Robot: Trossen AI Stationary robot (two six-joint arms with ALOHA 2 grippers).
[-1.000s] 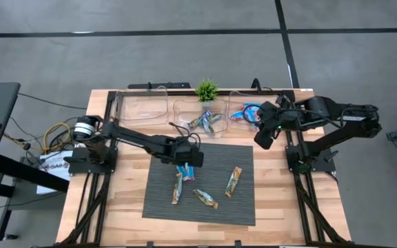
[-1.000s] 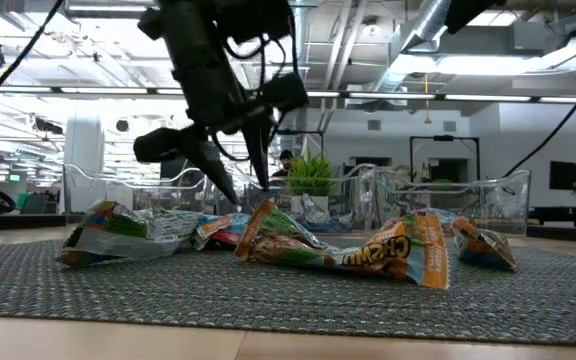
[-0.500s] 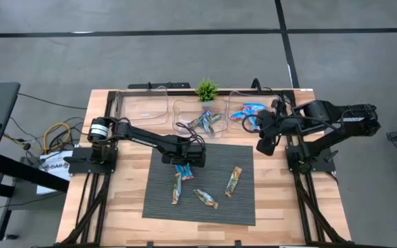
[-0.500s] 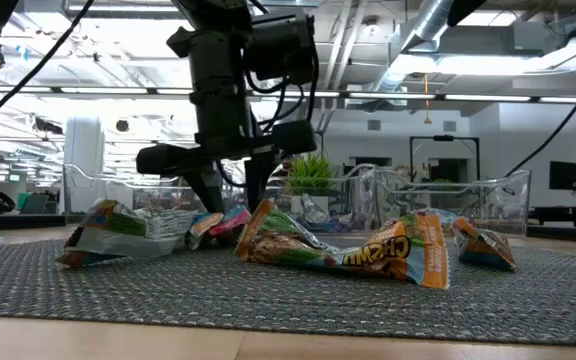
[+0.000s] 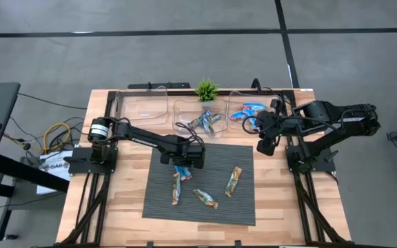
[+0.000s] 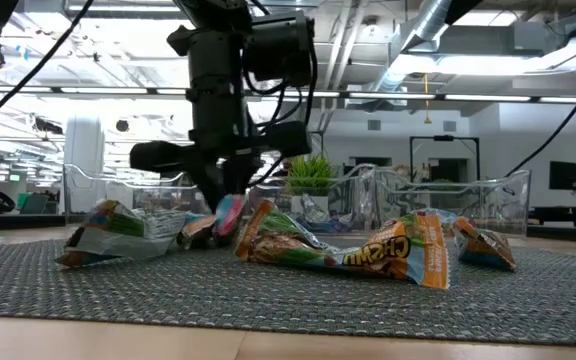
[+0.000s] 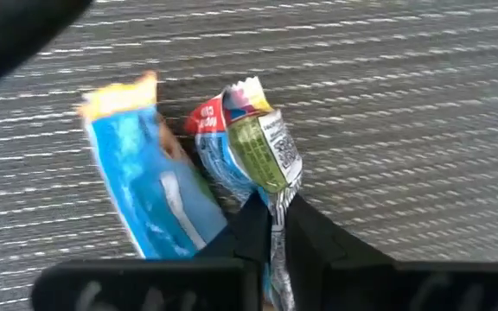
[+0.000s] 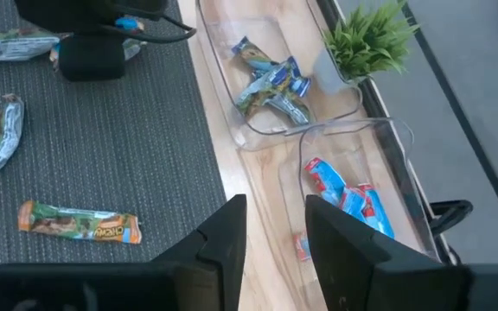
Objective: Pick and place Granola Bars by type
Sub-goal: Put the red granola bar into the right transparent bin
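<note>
**Left gripper pinches a red-and-blue bar on the mat**

High view: the left gripper (image 5: 182,164) is down at the mat's (image 5: 243,207) far edge on a bar (image 5: 182,169); three more bars lie nearer. The right gripper (image 5: 263,144) hangs by the right bin (image 5: 236,116).

Low view: a Chewy bar (image 6: 343,247) lies in front, partly hiding the pinched one; that bar's end has lifted since half a second ago.

Left wrist: jaws pressed on the wrapper, a blue bar (image 7: 150,190) touching it.

Right wrist: jaws spread, above bins and a plant (image 8: 368,39).
</note>
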